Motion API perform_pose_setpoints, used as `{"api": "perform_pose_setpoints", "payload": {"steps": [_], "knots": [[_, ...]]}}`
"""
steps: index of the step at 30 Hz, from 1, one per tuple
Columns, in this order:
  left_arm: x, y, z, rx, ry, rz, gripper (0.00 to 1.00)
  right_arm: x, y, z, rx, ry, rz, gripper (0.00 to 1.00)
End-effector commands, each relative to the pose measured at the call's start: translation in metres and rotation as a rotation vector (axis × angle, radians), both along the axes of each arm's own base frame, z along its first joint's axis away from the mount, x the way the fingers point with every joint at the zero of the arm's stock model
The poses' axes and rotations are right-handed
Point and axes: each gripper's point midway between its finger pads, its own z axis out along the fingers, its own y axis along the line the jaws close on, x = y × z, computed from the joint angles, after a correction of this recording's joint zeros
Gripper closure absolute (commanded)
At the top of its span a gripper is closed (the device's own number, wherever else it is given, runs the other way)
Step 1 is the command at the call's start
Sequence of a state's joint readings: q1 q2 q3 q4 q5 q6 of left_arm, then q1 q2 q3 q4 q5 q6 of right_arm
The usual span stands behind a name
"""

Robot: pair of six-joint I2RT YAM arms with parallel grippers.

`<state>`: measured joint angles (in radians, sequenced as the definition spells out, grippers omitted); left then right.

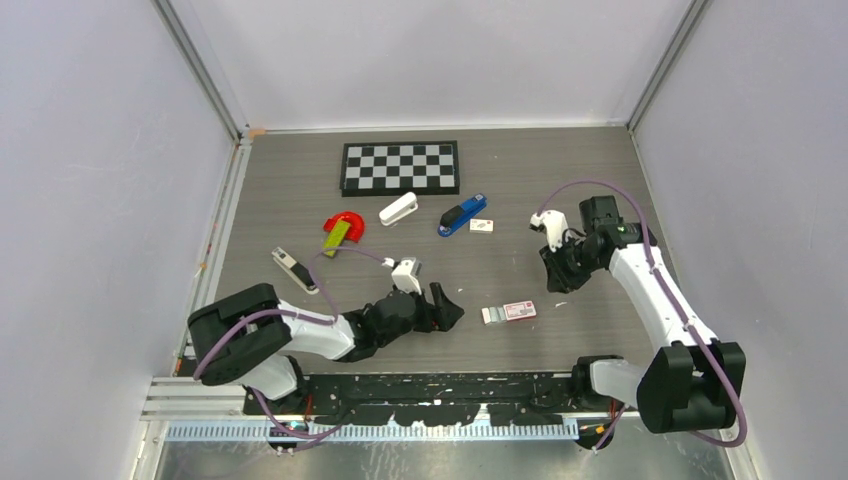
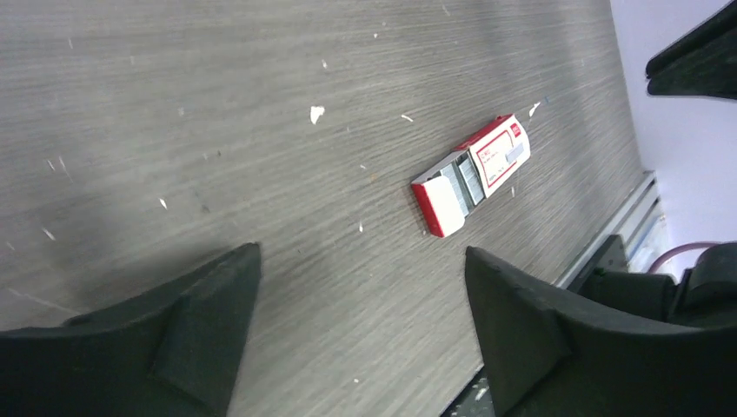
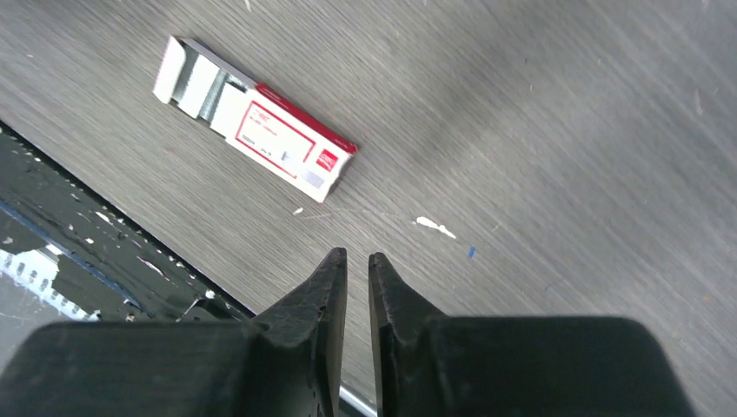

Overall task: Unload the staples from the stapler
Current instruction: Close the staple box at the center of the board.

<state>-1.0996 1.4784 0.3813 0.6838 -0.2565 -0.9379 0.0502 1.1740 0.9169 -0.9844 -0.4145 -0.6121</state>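
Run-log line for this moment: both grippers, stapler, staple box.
left gripper open, empty, over bare table short of staple box | right gripper nearly shut, empty | stapler lying apart from both, not held

Your right gripper (image 3: 357, 254): fingers almost together, thin slit between, nothing in it. Red-and-white staple box (image 3: 256, 130) flat on grey wood-grain table (image 3: 565, 130), left of tips, apart from them. Tray slid partly out, staples showing. White fleck (image 3: 433, 227) near tips.
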Motion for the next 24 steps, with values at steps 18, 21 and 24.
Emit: {"api": "perform_pose_setpoints", "payload": {"steps": [18,21,24], "knots": [[-0.015,-0.059,-0.026,0.020,0.181,0.083,0.67,0.003,-0.012,-0.062,-0.143,0.202,-0.083,0.88],[-0.016,-0.066,-0.032,-0.001,0.193,0.070,0.69,0.001,-0.012,-0.065,-0.146,0.218,-0.081,0.88],[-0.016,-0.070,-0.033,-0.016,0.197,0.065,0.69,-0.003,-0.008,-0.069,-0.128,0.249,-0.070,0.88]]}}
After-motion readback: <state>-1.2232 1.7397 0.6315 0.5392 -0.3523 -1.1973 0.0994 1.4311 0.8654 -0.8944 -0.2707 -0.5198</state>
